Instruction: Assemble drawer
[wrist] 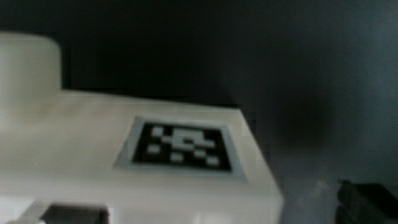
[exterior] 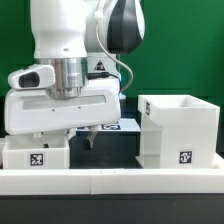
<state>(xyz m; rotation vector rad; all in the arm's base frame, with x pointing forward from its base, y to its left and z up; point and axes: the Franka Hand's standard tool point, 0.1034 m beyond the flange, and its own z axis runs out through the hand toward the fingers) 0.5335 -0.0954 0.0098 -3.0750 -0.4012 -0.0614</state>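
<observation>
The tray (exterior: 35,152) appears to be light, rigid, smooth plastic; grip a thin side wall. The gripper (exterior: 88,136) jaws are open.

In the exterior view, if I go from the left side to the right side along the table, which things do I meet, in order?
small tray → gripper → tall casing
</observation>
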